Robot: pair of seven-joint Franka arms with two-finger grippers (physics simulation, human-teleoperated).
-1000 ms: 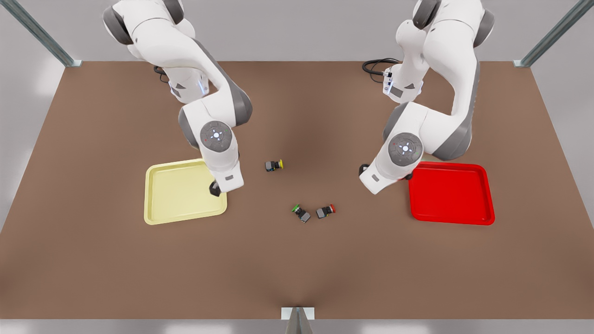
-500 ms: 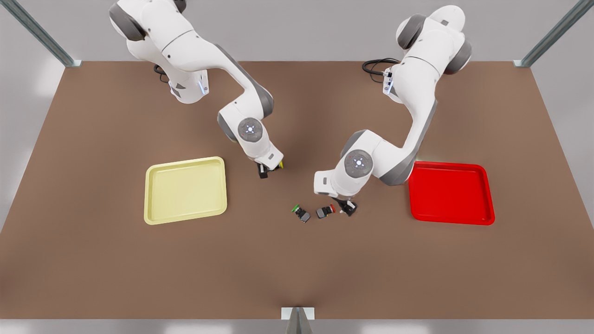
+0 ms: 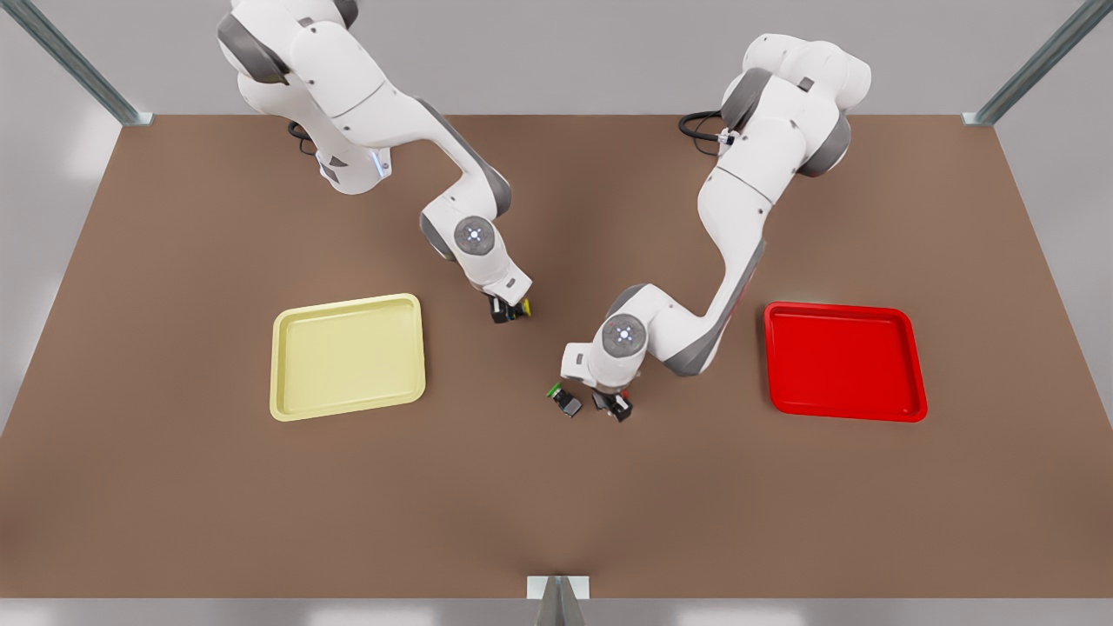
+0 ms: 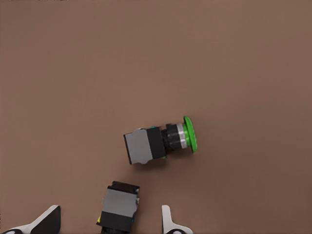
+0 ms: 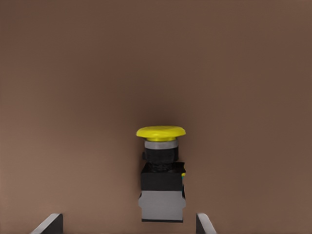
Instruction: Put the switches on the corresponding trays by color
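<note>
The yellow-capped switch (image 3: 520, 307) (image 5: 162, 187) lies on its side on the brown table. My right gripper (image 3: 507, 309) (image 5: 127, 223) is over it, open, a finger on each side of the dark body without touching. The red-capped switch (image 3: 616, 403) lies mostly under my left gripper (image 3: 611, 405) (image 4: 109, 223). In the left wrist view its grey-black body (image 4: 119, 205) sits between the open fingers and its cap is hidden. The pale yellow tray (image 3: 348, 356) lies toward the front view's left. The red tray (image 3: 843, 361) is at the front view's right.
A green-capped switch (image 3: 563, 400) (image 4: 158, 144) lies on its side close beside the red-capped one, toward the front view's left of it. A black cable (image 3: 704, 126) is coiled at the back of the table.
Both arms swung in from the trays toward the table's middle and came down. The right gripper settled over the yellow-capped switch, and the left gripper slid across onto the red-capped one.
</note>
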